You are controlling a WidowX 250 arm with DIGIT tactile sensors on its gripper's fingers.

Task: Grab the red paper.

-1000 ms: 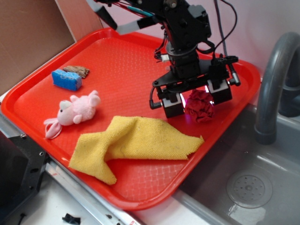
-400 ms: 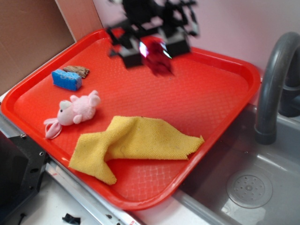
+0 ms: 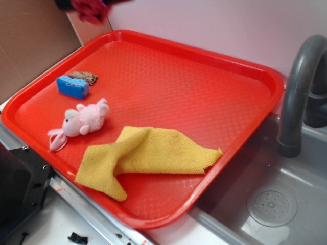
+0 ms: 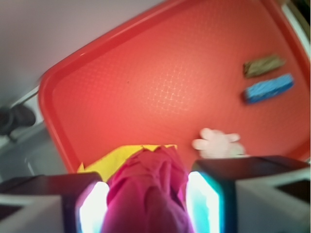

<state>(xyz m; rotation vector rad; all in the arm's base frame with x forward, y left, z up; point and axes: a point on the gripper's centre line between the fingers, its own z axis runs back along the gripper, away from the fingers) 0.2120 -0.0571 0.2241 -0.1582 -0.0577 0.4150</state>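
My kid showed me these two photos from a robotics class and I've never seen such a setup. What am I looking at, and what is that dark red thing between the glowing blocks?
It is a robot arm at work. One photo looks from outside onto a red tray by a sink; the other comes from a camera on the arm's wrist, looking down. On the tray lie a yellow cloth, a pink plush toy, a blue block and a small brown piece. The claw, high above the tray, is shut on a crumpled ball of red paper.
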